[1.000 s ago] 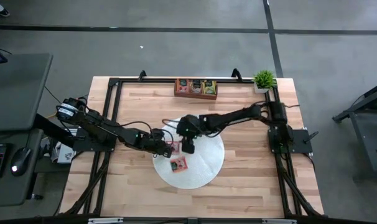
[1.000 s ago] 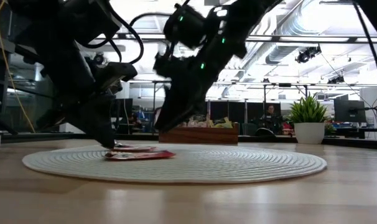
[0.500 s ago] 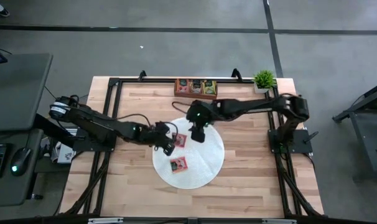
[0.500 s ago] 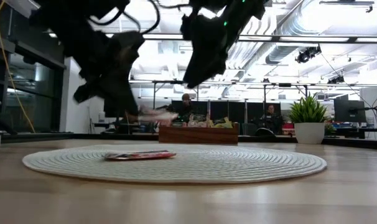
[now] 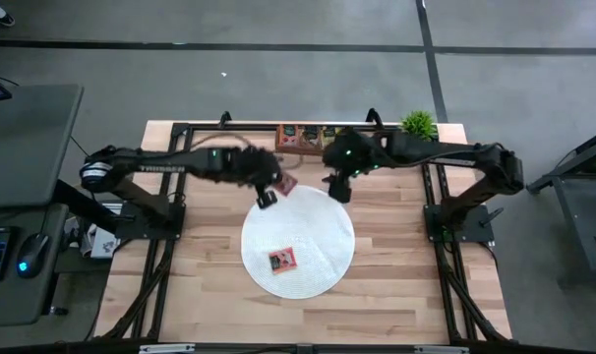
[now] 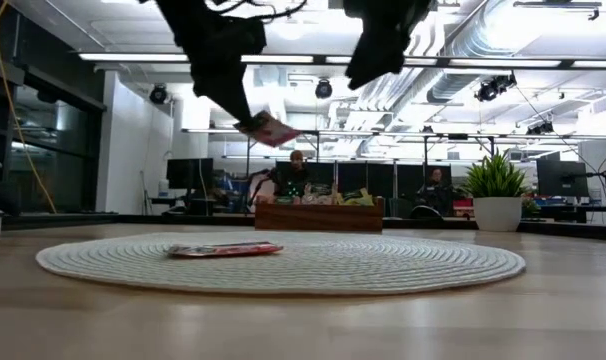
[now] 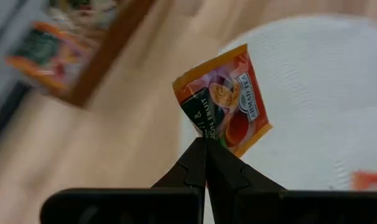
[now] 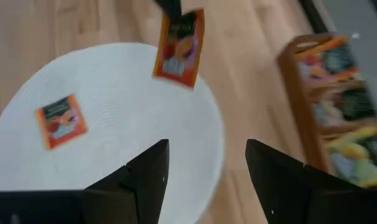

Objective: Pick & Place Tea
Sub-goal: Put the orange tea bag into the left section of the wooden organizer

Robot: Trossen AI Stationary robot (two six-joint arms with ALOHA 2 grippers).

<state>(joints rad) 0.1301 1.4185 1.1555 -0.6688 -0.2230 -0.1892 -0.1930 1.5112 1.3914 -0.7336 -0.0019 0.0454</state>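
Up above the pale wooden worktop (image 5: 396, 256), the left gripper (image 5: 275, 187) hangs over the far edge of the round white woven mat (image 5: 323, 236), its dark fingers (image 7: 204, 165) pinched together on one corner of a flat, glossy orange-red tea packet (image 7: 223, 99). This square packet dangles tilted, its dark label showing, in the air between the mat and the brown wooden tray (image 5: 310, 138). A second orange-red tea packet (image 5: 282, 260) lies flat on the mat's ribbed weave, toward its near side. Blurred packets in orange, green and yellow fill the tray's compartments at the worktop's far edge. The right gripper (image 5: 340, 187) hovers just beside the tray, over the mat's far rim, its fingers (image 8: 145, 180) spread wide with nothing between them. A small green potted plant (image 5: 417, 126) stands at the far right corner.
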